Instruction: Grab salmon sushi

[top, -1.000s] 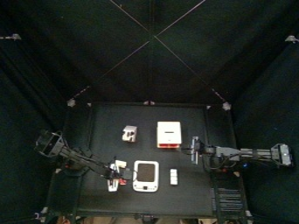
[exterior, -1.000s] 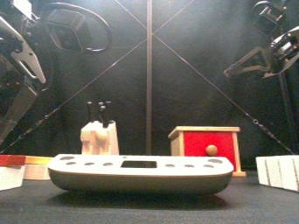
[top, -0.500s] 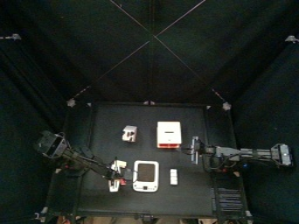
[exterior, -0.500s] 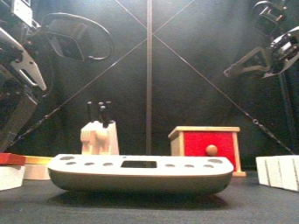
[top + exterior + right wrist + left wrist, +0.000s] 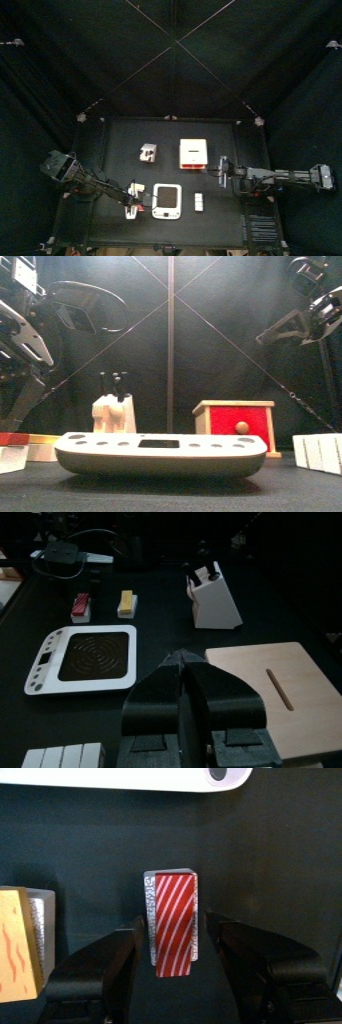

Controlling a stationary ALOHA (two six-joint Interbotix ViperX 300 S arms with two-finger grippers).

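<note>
Left claw (image 5: 174,963) open, jaws flanking salmon sushi (image 5: 175,923). We judge it light, probably rigid; pinch long sides, mid-length. Right claw (image 5: 191,672) closed.

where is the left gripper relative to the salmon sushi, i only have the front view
observer: In the left wrist view the salmon sushi sits right between the left gripper's two jaws, which are open.
operator: is it gripped
observer: No. A dark gap shows on each side between sushi and jaw.
operator: anything close that could get caught
observer: A yellow-orange piece lies beside the sushi, outside the jaws.
operator: and the right arm
observer: The right gripper is shut and holds nothing. It is across the white device from the sushi.
</note>
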